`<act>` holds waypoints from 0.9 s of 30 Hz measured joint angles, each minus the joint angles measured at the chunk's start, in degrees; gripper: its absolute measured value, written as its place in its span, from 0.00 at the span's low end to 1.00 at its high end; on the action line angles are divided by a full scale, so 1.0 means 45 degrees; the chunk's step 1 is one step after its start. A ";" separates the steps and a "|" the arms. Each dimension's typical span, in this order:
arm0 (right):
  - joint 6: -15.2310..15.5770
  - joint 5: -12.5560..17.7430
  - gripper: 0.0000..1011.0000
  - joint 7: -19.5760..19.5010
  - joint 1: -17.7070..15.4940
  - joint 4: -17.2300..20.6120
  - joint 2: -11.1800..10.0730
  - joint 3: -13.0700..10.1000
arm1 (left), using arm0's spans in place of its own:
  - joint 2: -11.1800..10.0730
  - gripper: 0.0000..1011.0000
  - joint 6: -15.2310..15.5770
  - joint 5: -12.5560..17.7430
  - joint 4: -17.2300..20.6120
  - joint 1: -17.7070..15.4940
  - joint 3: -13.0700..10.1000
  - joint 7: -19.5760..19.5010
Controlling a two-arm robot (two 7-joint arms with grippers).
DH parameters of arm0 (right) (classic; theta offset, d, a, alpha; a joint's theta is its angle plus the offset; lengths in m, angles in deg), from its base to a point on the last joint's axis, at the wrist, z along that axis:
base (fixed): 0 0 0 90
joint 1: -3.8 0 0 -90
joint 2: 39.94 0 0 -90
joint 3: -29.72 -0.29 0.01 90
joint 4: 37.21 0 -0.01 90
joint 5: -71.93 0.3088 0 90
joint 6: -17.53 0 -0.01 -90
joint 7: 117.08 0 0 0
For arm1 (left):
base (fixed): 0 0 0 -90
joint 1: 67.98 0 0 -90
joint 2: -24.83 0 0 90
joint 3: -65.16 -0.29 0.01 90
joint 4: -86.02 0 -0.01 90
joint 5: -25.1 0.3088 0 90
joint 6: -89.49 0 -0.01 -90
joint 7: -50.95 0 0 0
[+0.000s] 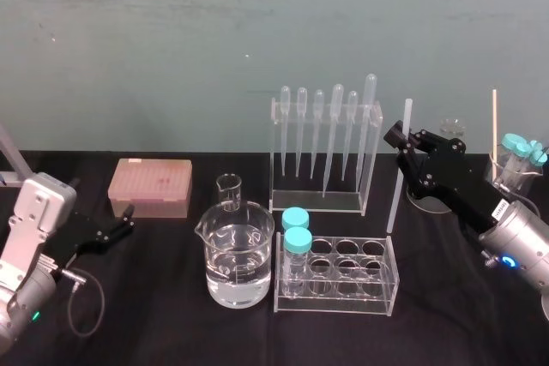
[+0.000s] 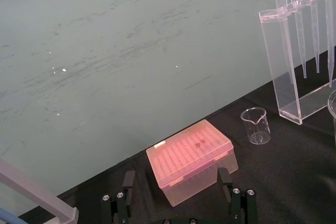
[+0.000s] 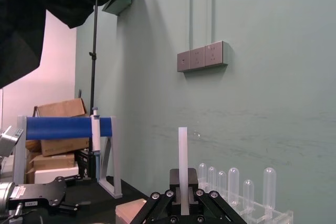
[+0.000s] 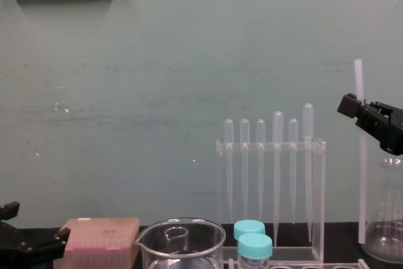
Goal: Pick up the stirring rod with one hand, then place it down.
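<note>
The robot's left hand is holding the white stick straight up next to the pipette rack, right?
No, the right hand holds the stirring rod straight up next to the pipette rack; the head view shows it. The left hand sits open near the pink tip box.

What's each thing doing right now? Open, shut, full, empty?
stirring rod: upright, held near its top
right pincer: shut on the stirring rod
left pincer: open, near the pink box
big beaker: partly full of clear liquid
small beaker: empty, upright
two tubes: blue caps on, standing in rack
pink box: lid shut
</note>
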 joint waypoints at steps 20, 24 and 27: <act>0.0000 0.0000 0.07 0.0000 0.0000 0.0000 0.0000 0.0000 | 0.0000 0.99 0.0000 0.0000 0.0000 -0.0001 0.0000 0.0000; 0.0000 0.0000 0.07 0.0000 0.0000 0.0000 -0.0001 0.0001 | 0.0000 0.99 0.0000 0.0000 0.0000 -0.0001 0.0000 0.0000; 0.0000 0.0000 0.07 0.0000 0.0000 -0.0001 -0.0001 0.0000 | 0.0000 0.99 -0.0001 0.0001 0.0000 -0.0001 0.0000 0.0000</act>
